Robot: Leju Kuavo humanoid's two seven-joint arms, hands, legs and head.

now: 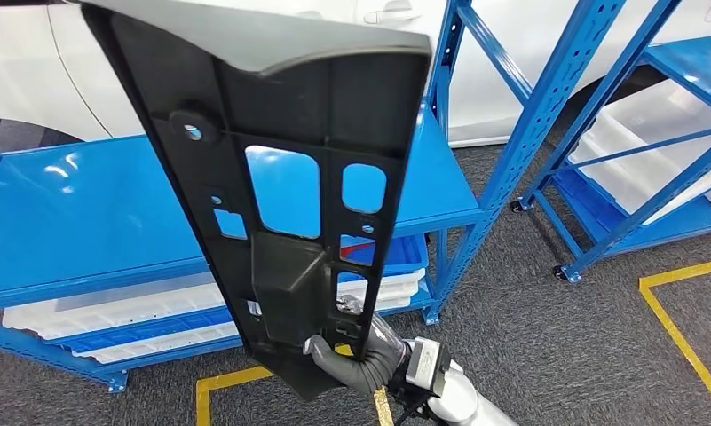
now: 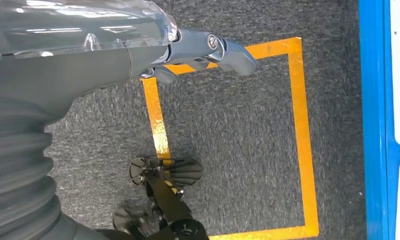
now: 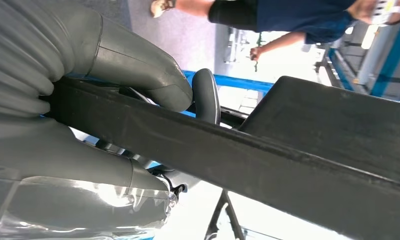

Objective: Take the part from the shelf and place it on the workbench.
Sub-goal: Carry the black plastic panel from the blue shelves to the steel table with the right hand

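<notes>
A long black plastic part [image 1: 280, 177] with several cut-out windows stands nearly upright close before my head camera, lifted clear of the blue shelf [image 1: 76, 222]. My right hand [image 1: 362, 359] grips its lower end. In the right wrist view the thumb and fingers [image 3: 160, 82] wrap around the part's dark edge [image 3: 267, 160]. My left hand [image 2: 207, 50] hangs over grey carpet, its fingers loosely extended and holding nothing.
A second blue rack [image 1: 635, 133] with white trays stands at the right. White trays [image 1: 112, 311] lie on the lower level of the left shelf. Yellow tape squares [image 1: 689, 328] mark the carpet. A white car [image 1: 511, 53] is behind. A person [image 3: 287, 15] stands nearby.
</notes>
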